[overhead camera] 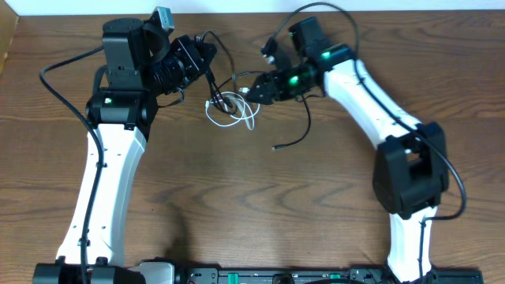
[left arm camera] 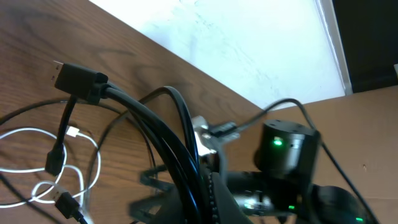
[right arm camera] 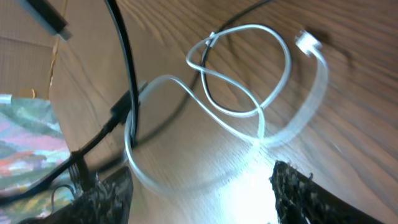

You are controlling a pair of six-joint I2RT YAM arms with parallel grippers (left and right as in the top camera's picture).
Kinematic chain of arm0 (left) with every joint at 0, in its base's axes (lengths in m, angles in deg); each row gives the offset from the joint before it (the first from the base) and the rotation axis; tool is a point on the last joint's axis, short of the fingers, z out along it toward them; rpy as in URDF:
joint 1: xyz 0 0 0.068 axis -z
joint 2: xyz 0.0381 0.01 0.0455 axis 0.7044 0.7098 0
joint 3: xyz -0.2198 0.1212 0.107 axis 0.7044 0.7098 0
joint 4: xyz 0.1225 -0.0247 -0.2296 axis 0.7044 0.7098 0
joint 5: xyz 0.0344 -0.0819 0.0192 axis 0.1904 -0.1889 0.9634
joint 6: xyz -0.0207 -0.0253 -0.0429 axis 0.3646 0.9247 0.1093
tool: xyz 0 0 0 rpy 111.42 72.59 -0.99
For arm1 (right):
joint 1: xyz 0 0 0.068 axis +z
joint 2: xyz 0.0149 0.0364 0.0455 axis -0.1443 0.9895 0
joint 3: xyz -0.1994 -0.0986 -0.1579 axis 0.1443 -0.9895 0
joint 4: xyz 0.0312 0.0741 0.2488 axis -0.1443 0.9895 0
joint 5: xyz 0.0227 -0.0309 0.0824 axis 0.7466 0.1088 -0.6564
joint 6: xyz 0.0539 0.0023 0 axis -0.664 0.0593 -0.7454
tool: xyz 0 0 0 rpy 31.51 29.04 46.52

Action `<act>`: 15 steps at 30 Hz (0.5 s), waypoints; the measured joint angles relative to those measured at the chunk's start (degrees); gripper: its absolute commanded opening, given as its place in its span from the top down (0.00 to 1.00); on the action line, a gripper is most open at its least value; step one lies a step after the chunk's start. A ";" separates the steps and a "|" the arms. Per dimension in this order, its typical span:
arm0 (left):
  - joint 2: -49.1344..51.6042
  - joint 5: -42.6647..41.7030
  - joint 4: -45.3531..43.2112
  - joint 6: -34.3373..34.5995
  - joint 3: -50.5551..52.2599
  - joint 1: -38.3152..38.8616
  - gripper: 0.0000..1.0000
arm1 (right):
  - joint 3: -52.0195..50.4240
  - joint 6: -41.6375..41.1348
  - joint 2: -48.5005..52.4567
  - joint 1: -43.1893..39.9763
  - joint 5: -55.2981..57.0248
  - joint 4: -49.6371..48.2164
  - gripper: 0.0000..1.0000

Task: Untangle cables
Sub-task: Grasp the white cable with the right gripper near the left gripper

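Overhead and wrist views of the tangle at the far middle of the wooden table (overhead camera: 237, 205). The white cable (overhead camera: 233, 115) lies flat in several overlapping loops between the two arms; in the right wrist view its loops (right arm camera: 249, 93) cross one another and one plug end rests on the wood at upper right. A black cable (overhead camera: 278, 146) leaves the tangle on the right arm's side and curves toward the near edge, its free end lying apart from the white loops. A second black cable (overhead camera: 211, 79) rises from the tangle toward the left gripper (overhead camera: 205, 65); the left wrist view shows dark cords (left arm camera: 168, 143) close before the lens and a black plug (left arm camera: 71, 78) raised above the white cable (left arm camera: 37, 137), and this claw is clamped shut. The right gripper (overhead camera: 251, 89) sits just beside the tangle; its two fingers (right arm camera: 305, 193) stand well apart, with a run of the white cable passing on the table between them, apparently untouched.
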 measured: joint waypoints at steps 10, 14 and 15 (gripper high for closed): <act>0.00 0.00 -0.02 0.00 0.00 0.00 0.93 | -3.54 6.88 -0.92 3.45 -0.94 0.66 0.33; 0.00 0.00 0.00 0.00 0.00 0.00 0.93 | -6.78 7.45 -0.92 6.40 -1.16 -4.46 0.35; 0.00 0.00 0.02 0.00 0.00 0.00 0.93 | -7.87 7.54 -0.92 7.02 -1.22 -6.54 0.37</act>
